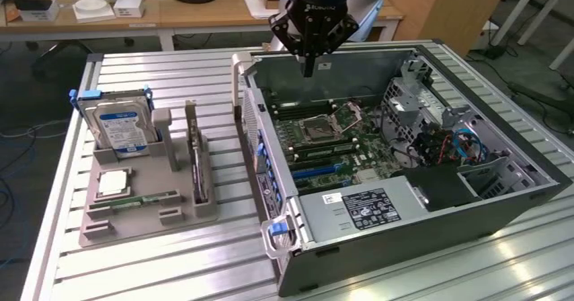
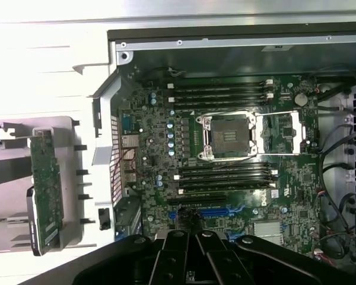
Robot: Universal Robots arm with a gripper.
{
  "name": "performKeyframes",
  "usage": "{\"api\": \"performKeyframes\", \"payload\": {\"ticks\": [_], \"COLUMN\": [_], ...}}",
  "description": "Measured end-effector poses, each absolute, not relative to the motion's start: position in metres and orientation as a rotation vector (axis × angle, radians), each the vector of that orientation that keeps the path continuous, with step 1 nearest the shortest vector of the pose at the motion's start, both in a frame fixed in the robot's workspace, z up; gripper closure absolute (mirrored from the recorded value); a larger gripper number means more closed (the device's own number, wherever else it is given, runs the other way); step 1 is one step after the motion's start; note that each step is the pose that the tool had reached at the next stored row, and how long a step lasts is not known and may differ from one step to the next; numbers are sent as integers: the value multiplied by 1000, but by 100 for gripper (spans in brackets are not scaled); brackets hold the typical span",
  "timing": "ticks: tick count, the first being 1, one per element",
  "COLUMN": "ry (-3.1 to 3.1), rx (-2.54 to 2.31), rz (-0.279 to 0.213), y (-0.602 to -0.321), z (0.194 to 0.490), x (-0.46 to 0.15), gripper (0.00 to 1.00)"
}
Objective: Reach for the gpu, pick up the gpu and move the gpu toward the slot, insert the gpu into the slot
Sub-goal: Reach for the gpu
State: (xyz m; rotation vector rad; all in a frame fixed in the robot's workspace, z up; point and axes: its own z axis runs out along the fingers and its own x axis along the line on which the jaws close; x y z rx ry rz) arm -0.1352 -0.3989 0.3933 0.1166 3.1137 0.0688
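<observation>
The gpu [image 1: 198, 166] [image 2: 46, 190], a thin flat green circuit-board card with a narrow silver metal end bracket, is seen standing on its long edge in a groove of the grey moulded plastic holder [image 1: 144, 217]. It is untouched, with nothing gripping it. In the same holder, on the exterior view's left of the card, a silver hard drive with a blue label [image 1: 121, 127] is propped upright, a square silver processor chip [image 1: 114, 182] is laid flat, and a small green memory stick [image 1: 148, 199] is laid in front of it. The holder is set on a table of ribbed aluminium slats [image 1: 179, 267].

Just beside the holder, on the exterior view's right, an open black and grey computer case [image 1: 431, 237] is laid on its side, its green motherboard [image 1: 345, 136] exposed. On the board the long blue slot [image 1: 314, 172] [image 2: 216, 211] is seen unoccupied, near the square metal processor socket [image 2: 228, 135]. A silver power supply box with a black label [image 1: 363, 208] is mounted at the near end of the case.

The black gripper [image 1: 310, 67] [image 2: 188, 237] is held above the far end of the case, over the motherboard and well apart from the card. Its fingers are pressed together, with nothing pinched between them
</observation>
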Motion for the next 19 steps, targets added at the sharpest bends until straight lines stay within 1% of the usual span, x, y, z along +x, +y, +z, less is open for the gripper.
{"api": "performKeyframes", "payload": {"ticks": [19], "ry": [3114], "rx": [117], "rz": [69], "y": [-399], "z": [393], "x": [-156], "gripper": [90]}}
